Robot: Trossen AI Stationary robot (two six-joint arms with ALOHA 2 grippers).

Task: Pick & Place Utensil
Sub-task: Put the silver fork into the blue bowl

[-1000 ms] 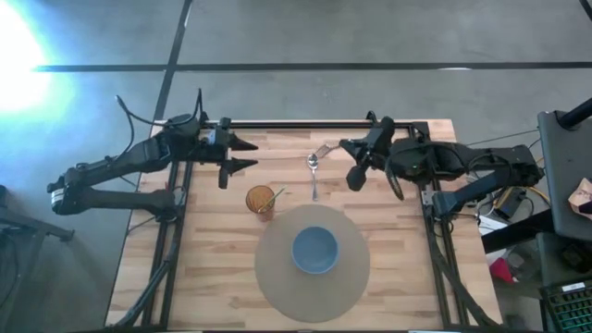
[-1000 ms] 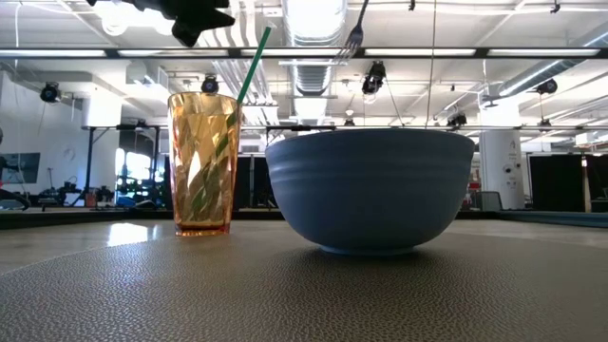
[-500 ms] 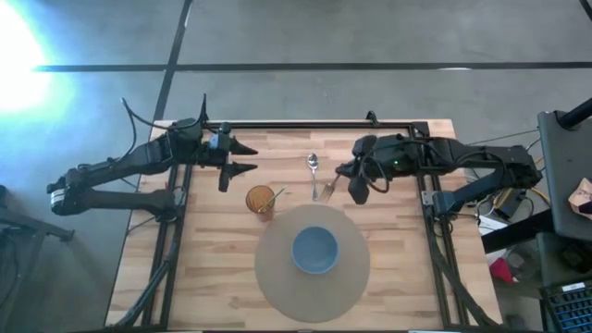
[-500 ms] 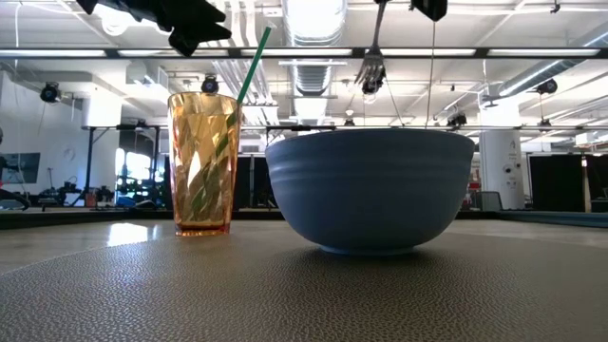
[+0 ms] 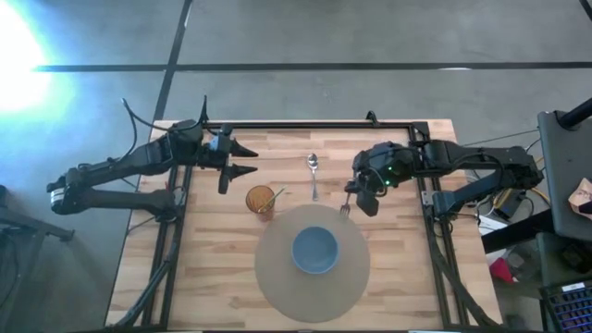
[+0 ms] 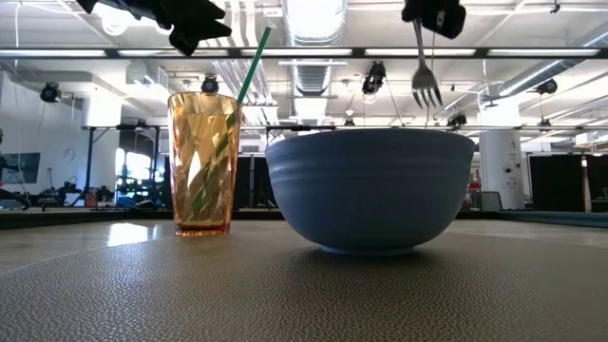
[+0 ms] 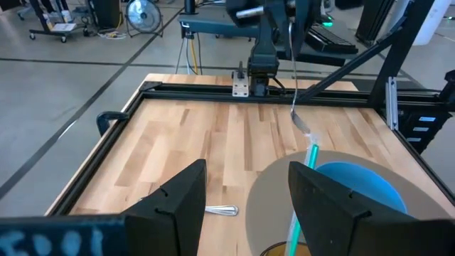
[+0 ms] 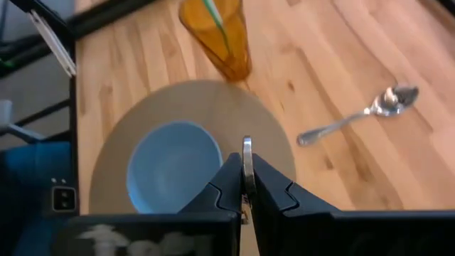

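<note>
Since a second ago, the right gripper (image 5: 355, 191) has carried the fork (image 6: 425, 81) from over the spoon (image 5: 314, 171) to the round mat's (image 5: 277, 277) edge near the blue bowl (image 5: 315, 250), pinching it tight, tines down, while the left gripper (image 5: 242, 156) hangs open behind the orange cup (image 5: 261, 200).

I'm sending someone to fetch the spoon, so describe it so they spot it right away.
Start at the round grey mat with the blue bowl on the wooden table. Just beyond the mat's far edge, the spoon lies flat on bare wood. Unlike the fork, held by the right tool, nothing touches it.
</note>
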